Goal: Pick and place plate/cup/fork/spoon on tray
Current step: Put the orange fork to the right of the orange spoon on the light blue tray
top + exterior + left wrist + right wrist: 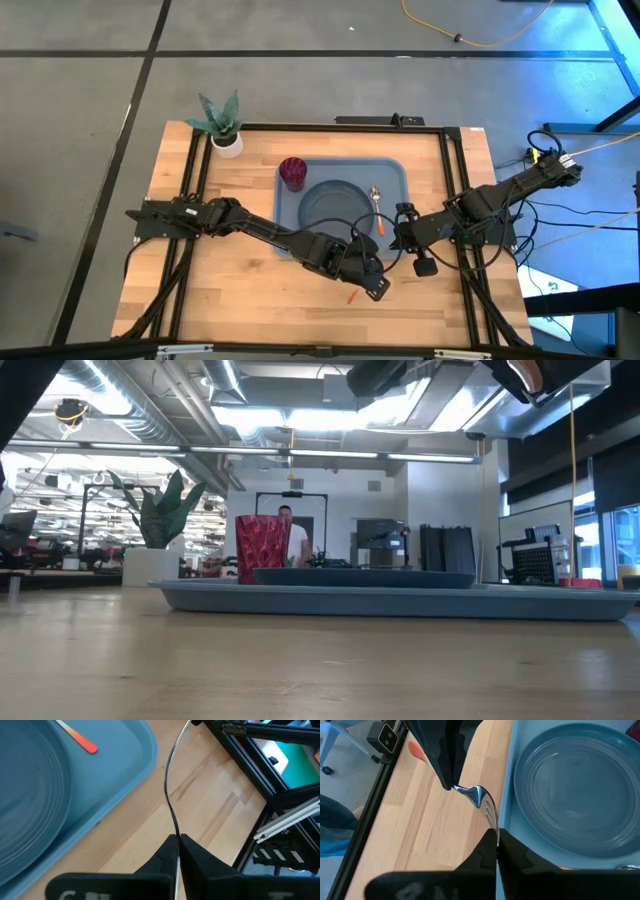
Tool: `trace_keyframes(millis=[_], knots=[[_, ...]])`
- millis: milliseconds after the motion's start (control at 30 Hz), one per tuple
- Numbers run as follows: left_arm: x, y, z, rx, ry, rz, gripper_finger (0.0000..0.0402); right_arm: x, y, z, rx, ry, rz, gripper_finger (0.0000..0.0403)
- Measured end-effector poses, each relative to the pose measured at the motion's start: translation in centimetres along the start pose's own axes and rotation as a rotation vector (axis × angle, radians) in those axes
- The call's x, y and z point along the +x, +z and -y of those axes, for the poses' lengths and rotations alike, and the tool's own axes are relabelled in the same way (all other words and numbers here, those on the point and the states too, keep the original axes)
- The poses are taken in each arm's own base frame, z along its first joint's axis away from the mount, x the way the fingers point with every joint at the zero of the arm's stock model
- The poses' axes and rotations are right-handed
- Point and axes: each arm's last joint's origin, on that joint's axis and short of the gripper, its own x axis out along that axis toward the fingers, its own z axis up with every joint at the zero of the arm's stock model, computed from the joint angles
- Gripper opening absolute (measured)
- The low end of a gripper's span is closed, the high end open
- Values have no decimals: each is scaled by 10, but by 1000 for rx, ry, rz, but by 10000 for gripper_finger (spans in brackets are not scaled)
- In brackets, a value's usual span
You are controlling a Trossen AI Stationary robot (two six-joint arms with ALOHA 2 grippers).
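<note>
The left arm reaches a long way from the left side of the table, past the near edge of the tray (392, 170). Its left gripper (451, 785) points down, and its fingers are squeezed tight on the thin neck of the fork (482, 802). The fork is over the bare wood, just beside the near right corner of the tray. Its orange handle sticks out behind the gripper.

The right arm comes in bent from the right side. The right gripper (496, 840) points left at the fork, with its fingers pressed together. The fork's silver tines reach right up to its tips. I cannot tell if they pinch the tines.

The plate (335, 205) lies flat in the tray. The spoon (378, 208) lies to its right, and the cup (292, 172) stands in the far left corner.
</note>
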Motion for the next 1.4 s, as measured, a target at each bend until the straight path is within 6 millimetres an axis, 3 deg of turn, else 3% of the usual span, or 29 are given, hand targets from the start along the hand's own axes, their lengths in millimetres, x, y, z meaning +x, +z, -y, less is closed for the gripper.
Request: trace_keyframes(millis=[600, 1067, 1200, 1400], knots=[[3, 9, -3, -21, -18, -17, 66, 0, -1, 0, -4, 15, -17, 1], [7, 17, -24, 52, 129, -68, 65, -1, -13, 3, -45, -27, -136, 0], [6, 15, -27, 63, 160, -86, 65, -2, -18, 11, -24, -70, -203, 0], [6, 14, -28, 71, 164, -92, 65, -4, -26, 39, 64, -102, -331, 0]])
